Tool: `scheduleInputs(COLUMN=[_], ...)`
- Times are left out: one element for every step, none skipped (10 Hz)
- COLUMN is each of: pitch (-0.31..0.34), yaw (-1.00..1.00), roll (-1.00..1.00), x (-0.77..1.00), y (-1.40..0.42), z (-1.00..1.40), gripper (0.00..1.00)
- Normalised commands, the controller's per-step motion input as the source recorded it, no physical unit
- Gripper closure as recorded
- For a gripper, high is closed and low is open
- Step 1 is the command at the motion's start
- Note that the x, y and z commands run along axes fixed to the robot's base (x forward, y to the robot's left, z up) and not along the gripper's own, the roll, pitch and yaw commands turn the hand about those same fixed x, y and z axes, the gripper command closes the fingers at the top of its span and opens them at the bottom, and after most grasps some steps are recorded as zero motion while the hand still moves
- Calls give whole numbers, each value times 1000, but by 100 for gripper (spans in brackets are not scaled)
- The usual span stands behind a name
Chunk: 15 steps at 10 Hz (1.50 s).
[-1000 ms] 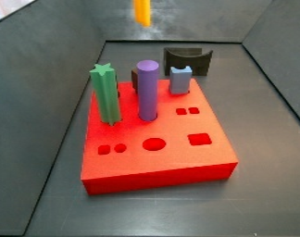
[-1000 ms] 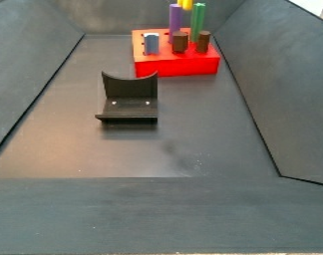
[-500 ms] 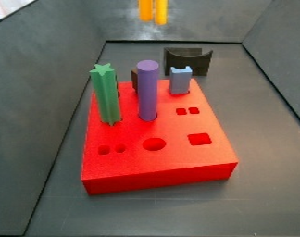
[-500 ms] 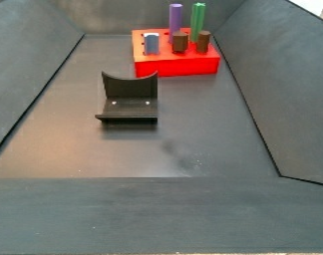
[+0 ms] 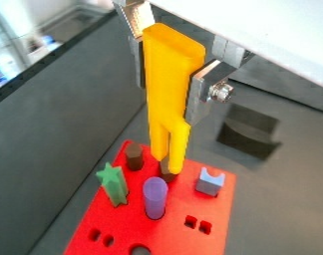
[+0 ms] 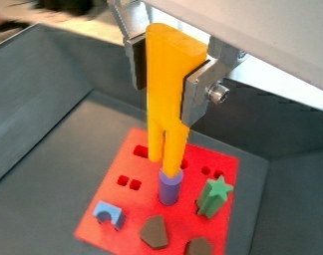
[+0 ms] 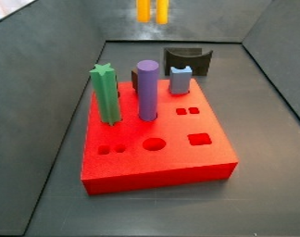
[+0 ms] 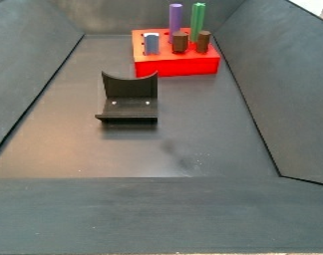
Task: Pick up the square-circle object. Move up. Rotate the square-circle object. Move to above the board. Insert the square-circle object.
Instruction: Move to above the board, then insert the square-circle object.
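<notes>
Tool (image 5: 171, 68) fingers (image 5: 204, 85) pinch the wider squarish part of the square-circle object (image 5: 167, 95), which hangs upright with its narrower stem pointing down, high above the board (image 5: 158, 234). In a side view only the peg's lower end (image 7: 152, 10) shows at the upper edge, and it looks the same as half a second ago; a second ago it sat a little lower and further left. The other side view no longer shows the peg's lower end, which was at its upper edge a second ago.

On the board stand a green star-topped peg (image 7: 106, 93), a purple cylinder (image 7: 146, 89) and a small blue-grey block (image 7: 180, 80). The circle hole (image 7: 154, 144) and the square hole (image 7: 200, 140) near the board's front edge are both open, with nothing standing close beside them. Behind the board sits the fixture (image 7: 189, 59), apart from it. Dark bench floor (image 8: 164, 139) lies bare between the sloping walls.
</notes>
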Motion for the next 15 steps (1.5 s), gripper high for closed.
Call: scheduleInputs(pitch=[257,224,185,157,4,0,-74,0,0,-14,-87,-51,-31,-84,-97], yaw=[958,636,410,296,0,0,20,174,443,426,354,397,480,457,257], roll=[115,112,110,109,17,-36,-41,10,109,79,81,100,101,137,153], x=[83,85,84,81,0,0,-309,-89,-86,-149,-180,-203,-186,-277,-237], y=[-46,-42,-38,-36,0,-71,-440,-834,-771,-794,-789,-720,-666,-571,-360], z=[24,27,20,20,0,-60,-623,-786,-597,-389,-171,-237,-589,-886,-926], gripper=[100,100,100,100,100,100,100,100,100,100,100,100,100,100,100])
